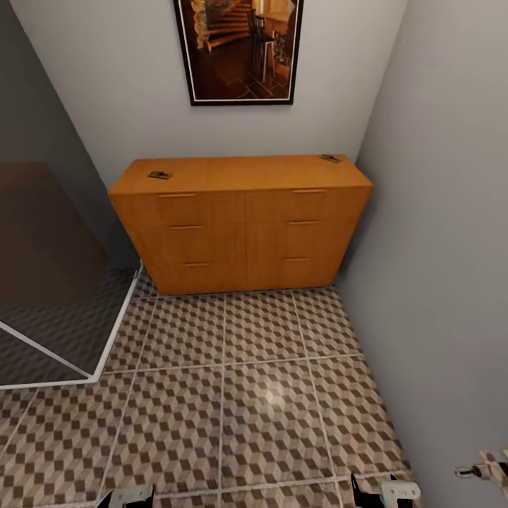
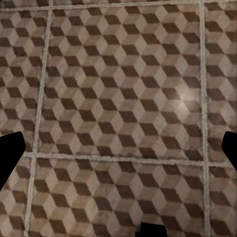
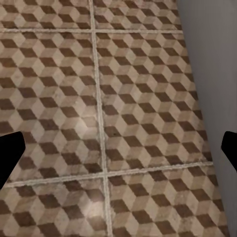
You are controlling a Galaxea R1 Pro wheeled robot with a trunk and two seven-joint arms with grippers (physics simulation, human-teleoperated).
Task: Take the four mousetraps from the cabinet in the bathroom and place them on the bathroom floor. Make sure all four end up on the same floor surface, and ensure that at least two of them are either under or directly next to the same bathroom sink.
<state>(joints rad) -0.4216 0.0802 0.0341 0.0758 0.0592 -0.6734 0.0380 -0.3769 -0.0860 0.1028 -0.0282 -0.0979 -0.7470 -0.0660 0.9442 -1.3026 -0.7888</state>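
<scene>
Grey walls (image 1: 437,212), framed pic (image 1: 240,49), maybe glass partition (image 1: 49,282)

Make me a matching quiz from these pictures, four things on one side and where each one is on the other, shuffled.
Things:
1. small dark flat mousetrap
2. second small dark mousetrap
3. dark-framed picture of a wooden staircase
4. cube-patterned brown and beige tiled floor

Places:
A. on the wall above the orange-brown wooden cabinet
B. on the cabinet top near its left end
C. in front of the cabinet, below both grippers
D. on the cabinet top at its back right corner

Pairs: 1-B, 2-D, 3-A, 4-C
</scene>
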